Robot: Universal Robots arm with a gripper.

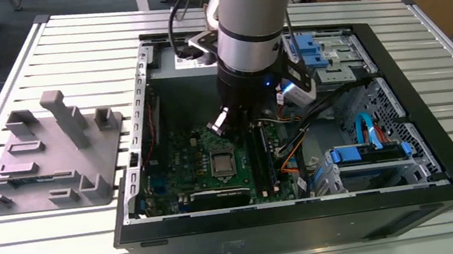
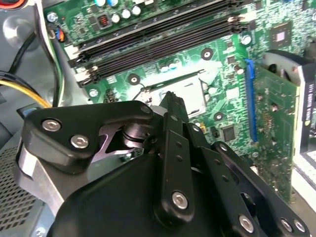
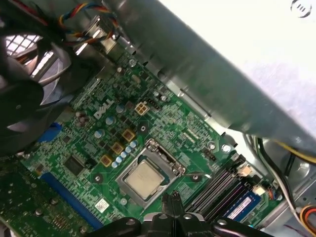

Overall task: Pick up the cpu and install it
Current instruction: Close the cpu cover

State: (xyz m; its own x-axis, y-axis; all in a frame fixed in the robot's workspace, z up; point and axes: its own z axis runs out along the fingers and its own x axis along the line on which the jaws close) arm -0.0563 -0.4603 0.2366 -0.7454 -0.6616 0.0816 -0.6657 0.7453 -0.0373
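Observation:
The cpu (image 3: 143,178) lies flat in the socket on the green motherboard (image 3: 118,133), its dull silver top facing up inside the metal frame. In the exterior view the cpu (image 1: 223,163) sits in the middle of the board inside the open computer case (image 1: 304,211). My gripper (image 3: 170,199) hovers close beside the socket with its two black fingers pressed together and nothing between them. In the second wrist view the gripper (image 2: 170,98) covers part of the bright socket (image 2: 192,96). In the exterior view the gripper (image 1: 228,127) hangs just above the board, behind the cpu.
Black memory slots (image 3: 219,190) run beside the socket, one holding a blue module. A black fan (image 3: 24,94) and a graphics card (image 2: 276,123) flank the board. Cables (image 1: 311,114) and blue drive bays (image 1: 370,152) fill the exterior view's right. A grey fixture tray (image 1: 43,161) stands left of the case.

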